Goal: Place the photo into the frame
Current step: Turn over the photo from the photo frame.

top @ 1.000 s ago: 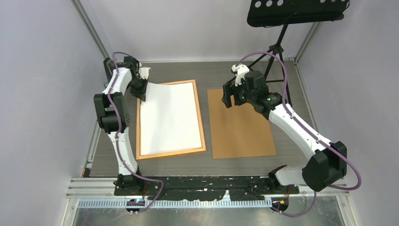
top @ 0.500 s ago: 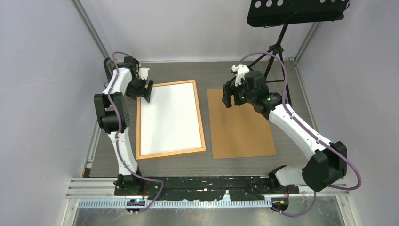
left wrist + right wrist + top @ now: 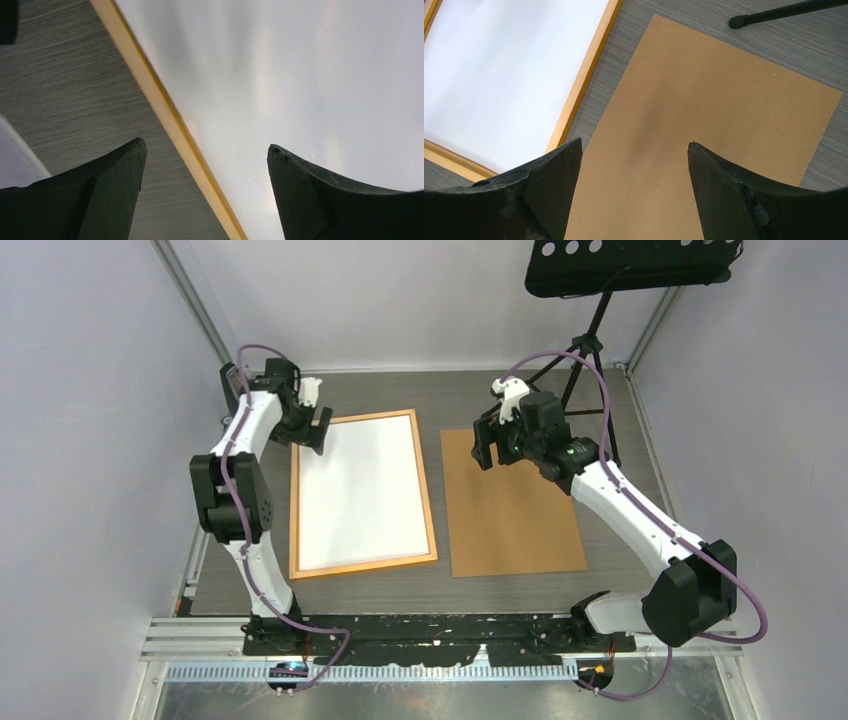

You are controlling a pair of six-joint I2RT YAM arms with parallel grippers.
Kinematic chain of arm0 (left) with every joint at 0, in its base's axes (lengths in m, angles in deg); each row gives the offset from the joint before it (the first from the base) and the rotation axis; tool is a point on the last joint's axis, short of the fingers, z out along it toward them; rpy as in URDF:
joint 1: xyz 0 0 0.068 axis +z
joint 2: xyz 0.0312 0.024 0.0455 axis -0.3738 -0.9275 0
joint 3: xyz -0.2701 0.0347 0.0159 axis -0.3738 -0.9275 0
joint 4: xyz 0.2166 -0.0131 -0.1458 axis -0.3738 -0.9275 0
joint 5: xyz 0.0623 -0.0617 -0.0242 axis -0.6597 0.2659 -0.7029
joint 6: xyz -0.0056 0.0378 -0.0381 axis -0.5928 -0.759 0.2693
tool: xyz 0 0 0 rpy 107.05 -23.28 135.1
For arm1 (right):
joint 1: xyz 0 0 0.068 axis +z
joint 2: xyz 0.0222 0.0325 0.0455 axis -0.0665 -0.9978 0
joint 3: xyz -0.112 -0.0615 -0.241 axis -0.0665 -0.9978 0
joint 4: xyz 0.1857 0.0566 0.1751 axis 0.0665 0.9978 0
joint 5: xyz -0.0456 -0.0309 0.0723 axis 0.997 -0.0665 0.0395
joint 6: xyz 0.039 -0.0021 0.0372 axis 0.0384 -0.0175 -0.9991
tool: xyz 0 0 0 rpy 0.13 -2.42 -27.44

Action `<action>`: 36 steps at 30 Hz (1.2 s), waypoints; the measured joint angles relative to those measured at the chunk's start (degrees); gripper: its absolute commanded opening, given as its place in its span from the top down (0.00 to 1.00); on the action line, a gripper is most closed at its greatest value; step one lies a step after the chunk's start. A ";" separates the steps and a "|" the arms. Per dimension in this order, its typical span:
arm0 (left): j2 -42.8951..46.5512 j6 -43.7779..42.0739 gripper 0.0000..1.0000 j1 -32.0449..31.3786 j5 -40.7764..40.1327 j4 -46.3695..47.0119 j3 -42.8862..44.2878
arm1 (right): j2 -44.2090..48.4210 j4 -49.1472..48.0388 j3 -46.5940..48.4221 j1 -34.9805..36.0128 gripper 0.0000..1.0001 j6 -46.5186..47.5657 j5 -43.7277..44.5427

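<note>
Wore white shells over the long links of the left arm and the right arm, with boxy black housings at the joints. Carried a purple cable along each, looping free above the wrist and by the base. Ended in black wedge-shaped fingers with chipped, roughened tips.

The right gripper hangs wide open over the board, its 2 dark fingers rising from 7 and 5 o'clock with nothing between them. The brown board lies flat on the grey table, filling the middle and running out toward 3 o'clock. At 10 o'clock sits the frame, with the photo inside it, white side up. A strip of table separates frame and board. At 1 o'clock a black stand leg ends in a rubber foot, just beyond the board's far edge.
</note>
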 measured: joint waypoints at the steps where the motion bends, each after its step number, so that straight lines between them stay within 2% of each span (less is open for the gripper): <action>1: 0.63 0.35 0.10 -0.90 -0.17 0.74 -0.96 | 0.00 -0.13 -0.02 0.00 0.17 0.07 0.02; 10: 0.37 3.72 0.10 -9.25 1.22 4.74 -4.48 | 0.00 -1.20 -0.90 -0.85 0.17 0.48 0.31; 15: -1.92 5.35 0.07 -10.08 2.64 5.57 -4.48 | 0.00 -1.36 -1.14 -1.64 0.17 0.63 0.28; 20: -2.69 6.62 0.11 -10.93 3.08 5.57 -4.96 | 0.00 -1.36 -1.25 -1.99 0.17 0.66 0.20; 36: -4.22 14.03 0.14 -14.38 7.48 5.55 -7.26 | 0.02 -2.23 -1.90 -2.19 0.16 0.59 -1.29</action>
